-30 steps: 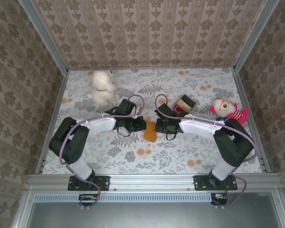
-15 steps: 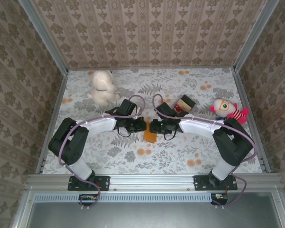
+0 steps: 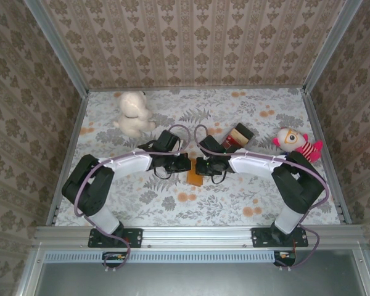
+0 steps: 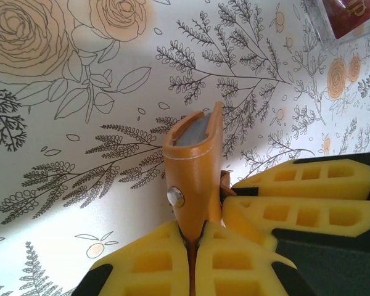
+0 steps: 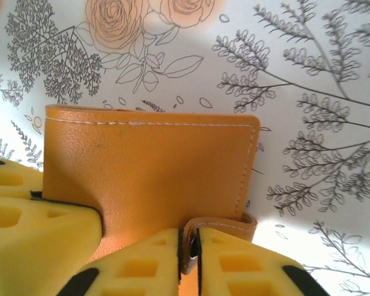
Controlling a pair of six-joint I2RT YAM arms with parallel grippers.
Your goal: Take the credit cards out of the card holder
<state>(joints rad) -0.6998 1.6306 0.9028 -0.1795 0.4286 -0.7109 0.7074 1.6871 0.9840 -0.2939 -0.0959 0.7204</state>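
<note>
Top external: card holder [image 3: 195,178] at the middle of the table [image 3: 246,203], flanked by both claws, left claw [image 3: 184,164] on its left, right claw [image 3: 201,166] on its right. Left wrist: left claw pinched shut on the holder's tan cover beside the snap, blue-grey pages visible at the far end. Right wrist: right claw closing on the holder's strap tab. Just beyond, toward far right, red, cream and black box

white-and-black arms [image 3: 126,163] with purple cables [image 3: 79,200], yellow ribbed fingers [image 4: 234,259].
</note>
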